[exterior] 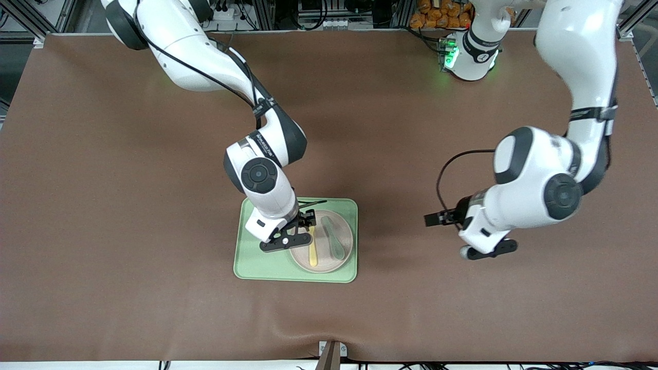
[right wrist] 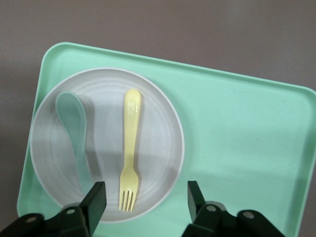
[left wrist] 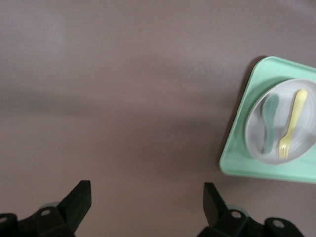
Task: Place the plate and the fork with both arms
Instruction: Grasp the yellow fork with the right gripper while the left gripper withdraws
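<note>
Pale-yellow plastic, thin and stiff, the fork [right wrist: 130, 150] looks very light and a little slick, so it will likely skate on the smooth plate [right wrist: 159, 143] if nudged sideways; the straight handle, midway along, seems the best place to pinch it across its narrow width. It lies on the round beige plate, tines away from the front camera, and the plate sits in the light-green tray [right wrist: 237, 128] near the middle of the brown desk [exterior: 103, 205]. A grey-green spoon [right wrist: 74, 133] lies on the same plate just beside the fork (close, though not touching it), so a wide-set hand could knock it. The plate looks rigid and heavier, best taken by its shallow rim, though the tray's raised edge crowds that rim. The right hand [right wrist: 143, 200] hangs low over the plate with its fingers apart, one on each side of the tines, holding nothing. The left hand [left wrist: 147, 205] moves, fingers spread wide, over bare desk toward the left arm's end.
</note>
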{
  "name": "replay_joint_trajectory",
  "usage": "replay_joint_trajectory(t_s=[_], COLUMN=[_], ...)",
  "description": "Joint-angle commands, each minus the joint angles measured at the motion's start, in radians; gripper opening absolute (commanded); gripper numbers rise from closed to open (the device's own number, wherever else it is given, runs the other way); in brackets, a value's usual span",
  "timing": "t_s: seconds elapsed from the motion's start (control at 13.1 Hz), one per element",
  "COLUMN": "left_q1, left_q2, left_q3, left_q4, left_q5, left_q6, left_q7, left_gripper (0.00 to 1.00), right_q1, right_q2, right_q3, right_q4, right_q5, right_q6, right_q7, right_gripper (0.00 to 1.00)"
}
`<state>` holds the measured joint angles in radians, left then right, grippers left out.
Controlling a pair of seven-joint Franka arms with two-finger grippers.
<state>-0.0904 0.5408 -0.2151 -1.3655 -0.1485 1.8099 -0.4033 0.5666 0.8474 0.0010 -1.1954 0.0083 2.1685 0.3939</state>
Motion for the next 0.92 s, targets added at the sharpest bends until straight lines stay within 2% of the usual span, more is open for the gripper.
replay_joint_trajectory(t_s=[0.0,0.31,0.46,0.61,0.84], left_q1=[0.040,0.098,0.098,0.098,0.103], left_q2=[-0.102,-0.203,-0.228,-0.239,-0.283], left_q3=[-0.007,-0.010,-0.010,-0.026,-0.026], left_q4=[-0.040,-0.037,-0.034,-0.029,-0.032], left_q5=[0.067,0.099,0.112,0.183,0.190], left_q6=[-0.081,-0.161,-0.162,-0.162,-0.164], left_q7=[0.052,0.216,0.236,0.242,0.288], left_gripper=[1.00,1.00,1.00,1.00,1.00], right_q1=[0.024,0.026,0.029,0.032,0.036], right_q2=[0.064,0.111,0.125,0.133,0.151], right_q3=[-0.013,-0.013,-0.013,-0.013,-0.013], right_q4=[0.046,0.051,0.051,0.051,0.053], right_q5=[-0.022,-0.031,-0.031,-0.031,-0.031], right_q6=[0.063,0.123,0.145,0.171,0.197], right_q7=[0.011,0.011,0.020,0.020,0.040], right_gripper=[0.68,0.62,0.58,0.53,0.50])
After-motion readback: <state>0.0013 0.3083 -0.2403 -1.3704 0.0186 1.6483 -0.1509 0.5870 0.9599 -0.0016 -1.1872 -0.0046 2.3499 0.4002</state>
